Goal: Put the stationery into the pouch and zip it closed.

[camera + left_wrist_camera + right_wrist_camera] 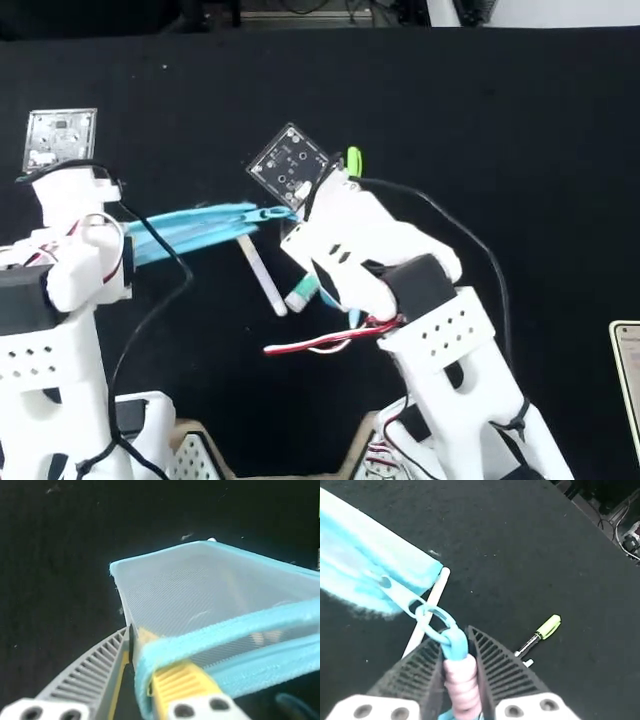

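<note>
A light-blue mesh zip pouch (190, 228) stretches over the black tabletop (500, 120), its left end clenched in the left end effector (137, 650) and its blue zipper pull loop (452, 640) gripped by the right end effector (456, 636). A white pen (262, 275) and a green-capped marker (542, 632) lie outside beside it. The pull likely works best drawn straight along the taut zipper.

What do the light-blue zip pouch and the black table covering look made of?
Light-blue zip pouch: see-through woven mesh, probably nylon or polyester, with a fuzzy fabric tape along the edges; the fine grid shows. Black table covering: matte, felt-like cloth; it looks speckled with lint and gives no shine.
</note>
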Action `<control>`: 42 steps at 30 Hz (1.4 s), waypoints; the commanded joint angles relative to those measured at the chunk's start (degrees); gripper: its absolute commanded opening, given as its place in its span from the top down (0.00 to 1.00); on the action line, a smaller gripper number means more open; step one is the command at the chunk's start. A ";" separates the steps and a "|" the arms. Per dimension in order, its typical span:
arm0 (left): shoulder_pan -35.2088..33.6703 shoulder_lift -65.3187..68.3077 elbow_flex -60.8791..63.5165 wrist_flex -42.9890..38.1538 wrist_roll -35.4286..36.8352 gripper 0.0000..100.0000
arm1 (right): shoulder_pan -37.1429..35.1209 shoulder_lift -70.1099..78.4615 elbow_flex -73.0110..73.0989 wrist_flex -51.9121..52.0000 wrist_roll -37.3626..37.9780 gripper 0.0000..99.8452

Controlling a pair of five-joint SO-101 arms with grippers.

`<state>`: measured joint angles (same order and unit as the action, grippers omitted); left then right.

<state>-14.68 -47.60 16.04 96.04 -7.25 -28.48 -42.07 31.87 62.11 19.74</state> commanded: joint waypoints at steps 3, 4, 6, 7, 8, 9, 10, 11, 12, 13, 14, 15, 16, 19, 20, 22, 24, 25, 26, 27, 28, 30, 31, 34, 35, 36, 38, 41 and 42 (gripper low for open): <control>-4.97 -0.26 2.15 -3.34 0.35 0.97 | 1.93 -0.13 -1.89 0.44 0.00 0.99; -6.02 -0.26 2.33 -3.60 0.35 0.97 | 2.46 -0.13 -1.80 0.44 0.00 0.99; -7.60 0.26 2.33 -3.96 0.35 0.97 | 3.60 -0.04 -1.71 0.44 0.00 0.99; -7.87 0.35 2.33 -3.96 0.35 0.97 | 4.31 -0.04 -1.71 0.44 0.00 0.99; -7.87 0.35 2.33 -3.87 0.35 0.97 | 4.66 -0.04 -1.71 0.44 0.00 0.99; -7.87 0.26 2.33 -3.78 0.35 0.97 | 4.84 -0.04 -1.71 0.44 0.00 0.99; -7.78 0.09 2.33 -3.78 0.35 0.97 | 4.84 -0.04 -1.71 0.44 0.00 0.99; -7.69 0.00 2.33 -3.87 0.35 0.97 | 4.75 -0.04 -1.71 0.44 0.00 0.99; -7.16 0.09 2.33 -3.87 0.35 0.97 | 4.66 -0.04 -1.71 0.44 0.00 0.99; -6.55 0.26 2.33 -3.87 0.35 0.97 | 4.13 -0.04 -1.71 0.44 0.00 0.99; -6.20 0.26 2.33 -3.69 0.35 0.97 | 3.60 -0.04 -1.71 0.53 0.00 0.99; -5.93 0.35 2.42 -3.60 0.35 0.97 | 3.16 -0.04 -1.63 0.53 0.00 0.99; -5.76 0.35 2.51 -3.60 0.35 0.97 | 2.64 -0.04 -1.27 0.53 0.00 0.99; -5.93 0.00 2.68 -3.52 0.35 0.97 | 2.37 -0.04 -0.31 0.53 0.00 0.99; -6.02 -0.18 2.68 -3.52 0.35 0.97 | 2.37 -0.04 0.40 0.26 0.00 0.99; -6.02 -0.18 2.68 -3.43 0.35 0.97 | 2.37 -0.04 1.71 0.18 0.00 0.99; -5.85 -0.18 2.68 -3.43 0.35 0.97 | 2.37 -0.04 2.33 0.09 0.00 0.99; -5.67 0.00 2.68 -3.43 0.35 0.97 | 2.37 -0.04 2.42 0.09 0.00 0.99; -5.67 0.26 2.68 -3.43 0.35 0.97 | 2.37 -0.13 2.42 0.09 0.00 0.99; -5.67 0.26 2.68 -3.52 0.35 0.97 | 2.37 -0.13 2.51 0.26 0.00 0.99; -5.67 0.26 2.68 -3.52 0.35 0.97 | 2.37 -0.13 2.59 0.35 0.00 0.99; -5.85 0.26 2.68 -3.52 0.35 0.97 | 2.37 -0.13 2.77 0.53 0.00 0.99; -5.85 0.18 2.68 -3.52 0.35 0.97 | 2.37 -0.13 2.77 0.53 0.00 0.99; -5.67 0.18 2.68 -3.52 0.35 0.97 | 2.37 -0.13 4.00 0.09 0.00 0.99; -5.67 0.18 2.68 -3.52 0.35 0.97 | 2.37 -0.04 4.44 0.09 0.00 0.99; -5.67 0.18 2.68 -3.52 0.35 0.97 | 2.37 -0.04 4.97 0.09 0.00 0.99; -5.67 0.26 2.68 -3.52 0.35 0.97 | 2.37 -0.04 5.76 0.09 0.00 0.99; -5.67 0.26 2.77 -3.52 0.35 0.97 | 2.37 -0.13 5.49 0.44 -0.35 0.99; -5.58 0.26 2.77 -3.52 0.35 0.97 | 2.37 -0.40 5.05 0.53 -0.44 0.99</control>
<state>-19.96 -47.78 18.68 92.97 -7.25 -27.43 -42.07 38.02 62.02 19.74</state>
